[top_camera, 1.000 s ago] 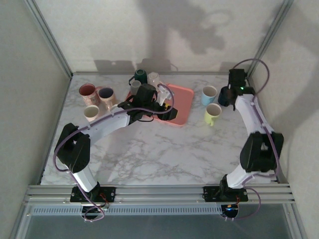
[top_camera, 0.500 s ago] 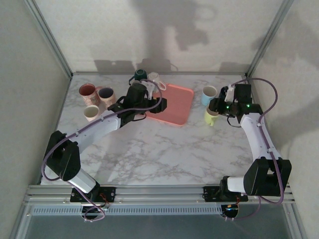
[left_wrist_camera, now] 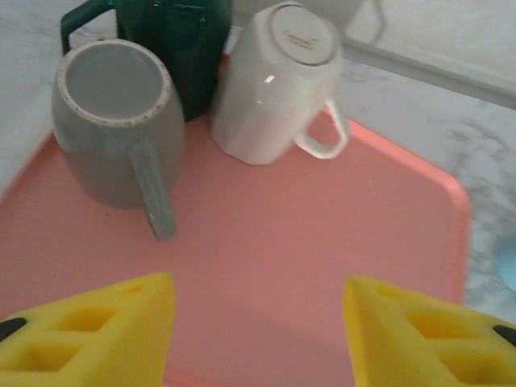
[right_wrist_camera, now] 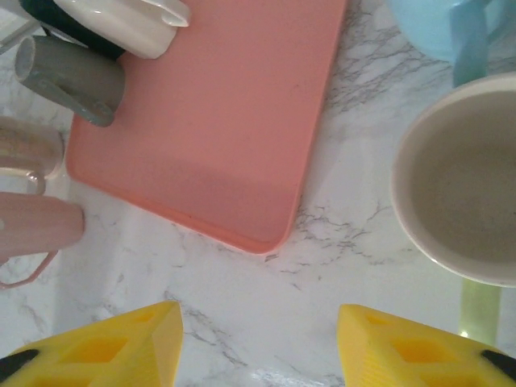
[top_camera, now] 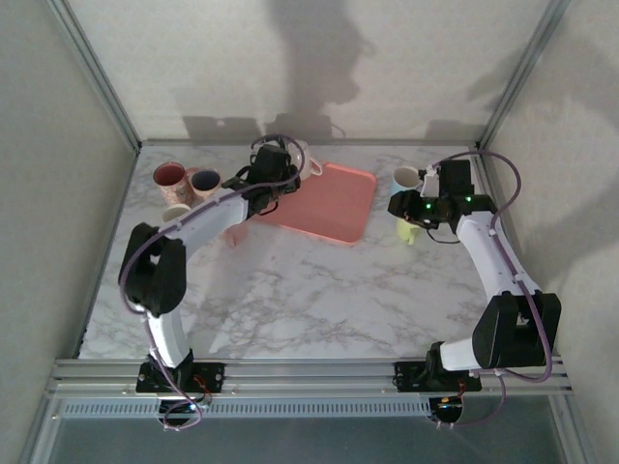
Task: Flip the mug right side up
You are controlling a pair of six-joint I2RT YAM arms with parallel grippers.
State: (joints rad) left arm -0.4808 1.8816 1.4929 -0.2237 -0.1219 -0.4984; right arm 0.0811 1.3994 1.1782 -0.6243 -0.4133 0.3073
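Fingers [left_wrist_camera: 89,334] apart over tray [left_wrist_camera: 322,242], mugs [left_wrist_camera: 270,81] ahead

Dim, soft light; large shadows cross the back wall [top_camera: 319,58].

Three mugs [left_wrist_camera: 193,81] crowd the far corner of the tray [left_wrist_camera: 322,266]; the rest lies open.

Mugs and fingers running off the frame edges

In the left wrist view the dark green mug [left_wrist_camera: 173,40] is running off the top edge and the yellow fingers [left_wrist_camera: 97,339] off the bottom. In the right wrist view the light blue mug [right_wrist_camera: 451,28] is being cropped at upper right. In the top view the left arm [top_camera: 203,227] is covering the tray's [top_camera: 334,203] upper left corner.
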